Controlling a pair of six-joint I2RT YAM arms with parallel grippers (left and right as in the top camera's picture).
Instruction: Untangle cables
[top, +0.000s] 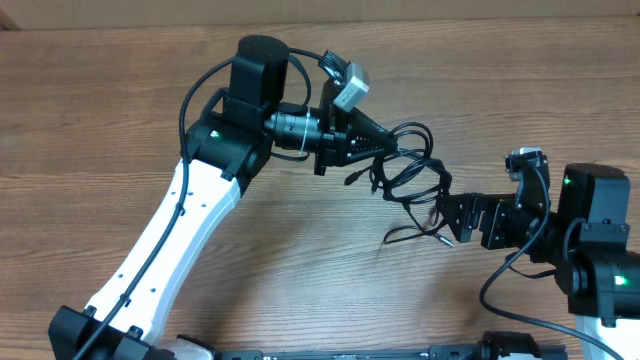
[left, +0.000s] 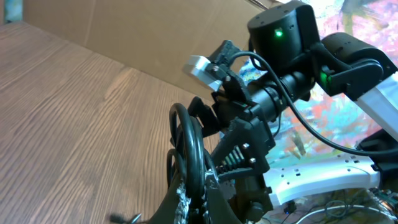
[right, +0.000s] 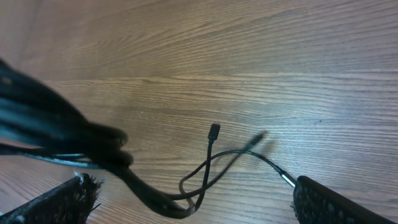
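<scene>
The cables are a tangle of thin black cords hanging in loops between my two grippers above the table. My left gripper points right and is shut on the upper loops; in the left wrist view its fingers pinch the black loops. My right gripper points left at the tangle's lower end and is open. In the right wrist view its fingers stand wide apart with thin cords between them, a small plug end and a silver-tipped end near the right finger.
The wooden table lies under everything. A cardboard wall stands behind the table. The left arm's white link crosses the left front. The right arm's base sits at the right edge.
</scene>
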